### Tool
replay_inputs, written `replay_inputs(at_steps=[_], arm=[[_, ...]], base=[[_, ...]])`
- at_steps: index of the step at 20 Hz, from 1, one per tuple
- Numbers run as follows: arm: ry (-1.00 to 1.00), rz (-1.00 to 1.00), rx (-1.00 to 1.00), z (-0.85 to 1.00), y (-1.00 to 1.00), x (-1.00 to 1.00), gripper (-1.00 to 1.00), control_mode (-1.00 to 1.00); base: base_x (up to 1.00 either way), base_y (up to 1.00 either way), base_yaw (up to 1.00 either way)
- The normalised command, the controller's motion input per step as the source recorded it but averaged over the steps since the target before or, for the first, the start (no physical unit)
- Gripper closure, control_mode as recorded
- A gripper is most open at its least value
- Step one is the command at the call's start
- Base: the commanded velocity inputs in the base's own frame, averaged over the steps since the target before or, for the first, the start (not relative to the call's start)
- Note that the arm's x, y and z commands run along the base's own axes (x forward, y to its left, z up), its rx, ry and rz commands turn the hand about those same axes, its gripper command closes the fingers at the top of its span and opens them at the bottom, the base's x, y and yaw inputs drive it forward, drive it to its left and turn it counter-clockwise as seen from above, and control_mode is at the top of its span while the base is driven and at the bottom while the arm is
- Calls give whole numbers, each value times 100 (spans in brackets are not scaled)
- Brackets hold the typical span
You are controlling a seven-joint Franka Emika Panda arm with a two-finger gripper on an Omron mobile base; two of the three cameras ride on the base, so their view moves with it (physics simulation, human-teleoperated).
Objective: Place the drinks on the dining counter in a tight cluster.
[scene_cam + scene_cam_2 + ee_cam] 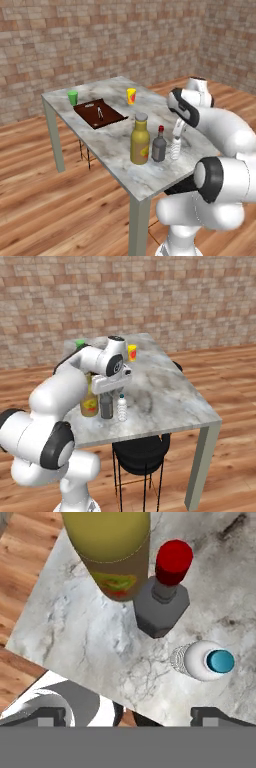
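The gripper point(127, 714) is hanging spread wide and holding nothing above the clear bottle point(204, 661). That bottle is standing just beside the dark grey bottle point(162, 597) and the yellow bottle point(111, 552), all clustered near the dining counter's point(150, 182) front edge.

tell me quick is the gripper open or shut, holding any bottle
gripper: open, holding nothing; it hangs above the small clear bottle, beside the dark grey bottle and the yellow bottle.
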Motion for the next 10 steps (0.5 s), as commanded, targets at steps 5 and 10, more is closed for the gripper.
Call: replay_inputs(at_steps=[5,10], arm=[[1,-46,0,2,6,-77,-100,-100],[2,-41,-1,5,2,-70,-100,-100]], base=[[0,0,0],[0,0,0]])
